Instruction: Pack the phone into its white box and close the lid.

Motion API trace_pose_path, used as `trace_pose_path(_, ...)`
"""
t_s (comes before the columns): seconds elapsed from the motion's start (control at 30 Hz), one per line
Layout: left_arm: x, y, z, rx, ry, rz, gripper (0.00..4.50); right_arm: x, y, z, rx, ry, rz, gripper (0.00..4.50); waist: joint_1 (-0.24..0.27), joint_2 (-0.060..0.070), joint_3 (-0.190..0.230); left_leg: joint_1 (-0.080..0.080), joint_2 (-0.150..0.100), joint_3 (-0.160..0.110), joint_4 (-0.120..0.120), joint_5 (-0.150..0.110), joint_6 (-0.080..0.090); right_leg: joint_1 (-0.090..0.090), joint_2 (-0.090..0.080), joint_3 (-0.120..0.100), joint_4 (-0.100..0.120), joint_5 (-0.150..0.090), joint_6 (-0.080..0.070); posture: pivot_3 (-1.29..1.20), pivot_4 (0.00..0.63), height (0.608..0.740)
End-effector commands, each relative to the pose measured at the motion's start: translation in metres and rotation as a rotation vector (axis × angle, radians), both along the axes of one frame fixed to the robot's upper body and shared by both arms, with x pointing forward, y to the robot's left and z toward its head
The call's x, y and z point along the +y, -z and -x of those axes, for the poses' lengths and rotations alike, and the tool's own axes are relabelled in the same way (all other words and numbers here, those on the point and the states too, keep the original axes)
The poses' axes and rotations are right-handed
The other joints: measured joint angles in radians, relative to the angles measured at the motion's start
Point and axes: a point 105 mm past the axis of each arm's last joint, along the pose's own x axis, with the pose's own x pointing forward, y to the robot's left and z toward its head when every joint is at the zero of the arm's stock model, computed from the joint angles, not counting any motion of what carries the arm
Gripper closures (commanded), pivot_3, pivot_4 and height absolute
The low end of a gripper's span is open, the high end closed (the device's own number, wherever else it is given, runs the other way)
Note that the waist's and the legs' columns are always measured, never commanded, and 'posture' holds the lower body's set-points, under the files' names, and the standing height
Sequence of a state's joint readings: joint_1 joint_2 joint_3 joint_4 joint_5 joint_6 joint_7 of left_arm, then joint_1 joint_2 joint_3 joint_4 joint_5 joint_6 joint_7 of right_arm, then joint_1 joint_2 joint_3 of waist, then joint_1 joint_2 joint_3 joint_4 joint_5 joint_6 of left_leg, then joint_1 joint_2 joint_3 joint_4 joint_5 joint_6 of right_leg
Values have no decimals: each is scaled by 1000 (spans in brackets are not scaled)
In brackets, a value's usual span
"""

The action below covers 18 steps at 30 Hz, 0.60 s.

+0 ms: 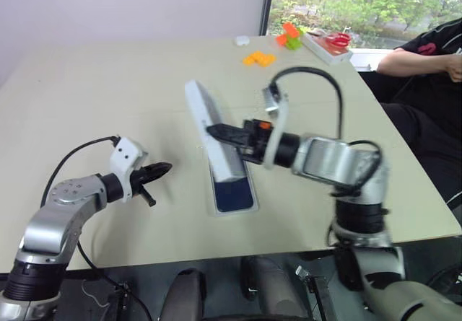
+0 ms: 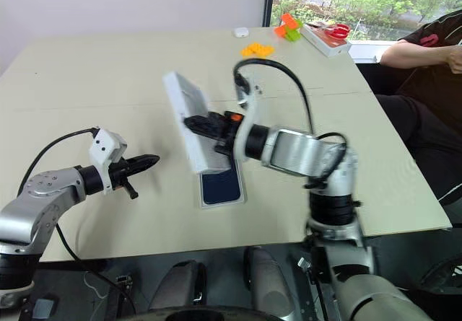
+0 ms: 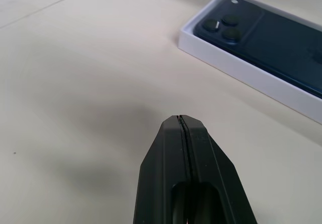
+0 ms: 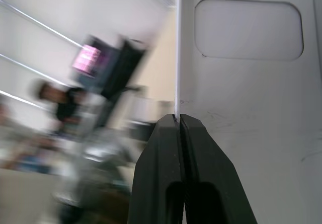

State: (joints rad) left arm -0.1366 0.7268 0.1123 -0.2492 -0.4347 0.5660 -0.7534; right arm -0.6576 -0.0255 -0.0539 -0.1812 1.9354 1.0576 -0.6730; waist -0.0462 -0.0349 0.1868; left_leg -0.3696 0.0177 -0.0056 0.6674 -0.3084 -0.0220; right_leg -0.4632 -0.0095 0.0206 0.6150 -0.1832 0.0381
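The dark navy phone (image 1: 234, 195) lies camera side up in the shallow white box (image 3: 241, 75) near the table's front middle. Above the box's far end, the white lid (image 1: 206, 108) hangs tilted on edge, and my right gripper (image 1: 216, 131) is shut on its thin wall. The right wrist view shows the lid's inner face (image 4: 246, 83) with a rounded-oblong hollow in it. My left gripper (image 1: 164, 168) is shut and holds nothing. It hovers just over the table to the left of the box, pointing toward it.
At the table's far right lie orange pieces (image 1: 258, 58), a green and orange toy (image 1: 290, 37) and a tray with red scissors (image 1: 328, 43). A small white item (image 1: 242, 40) sits nearby. A person's arm (image 1: 426, 61) rests beyond the right edge.
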Motion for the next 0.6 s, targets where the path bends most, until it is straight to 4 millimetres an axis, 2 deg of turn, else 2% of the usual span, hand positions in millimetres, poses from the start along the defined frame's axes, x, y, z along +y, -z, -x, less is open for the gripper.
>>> trace_pose_path(0.03,8,-12,-5,-61,-30,-12,4500,15,3,-3,159,1,-87,4457,2,0,0,0,0,0,0,0,0,-1,0,0,0,0,0,0,150,739)
trace_pose_path(0.23,12,-10,-4,-66,-56,-16,4500,37,44,0,445,25,-35,4457,2,0,0,-3,-2,-1,1,0,0,-3,-5,0,-1,1,-1,0,150,739)
trace_pose_path(0.33,10,-9,-2,-67,-54,-21,4500,29,62,-6,536,87,12,4457,2,0,-1,-3,-2,-1,0,0,0,-3,-5,0,-2,1,-1,0,150,739)
trace_pose_path(0.47,5,-9,-2,-68,-42,-17,4500,23,66,-9,553,121,41,4457,2,1,-1,0,-1,-1,0,0,0,-1,-3,0,-1,0,-1,0,150,739)
trace_pose_path(0.53,0,-9,-4,-71,-33,-12,4500,22,66,-8,545,124,51,3905,2,1,-1,2,-1,-1,0,0,0,1,-2,-1,-1,0,0,0,150,739)
trace_pose_path(0.6,-12,-11,-6,-80,-2,10,4500,14,55,-11,464,138,56,3056,2,1,-1,4,1,-1,0,0,0,2,-1,-1,-1,-1,0,0,150,739)
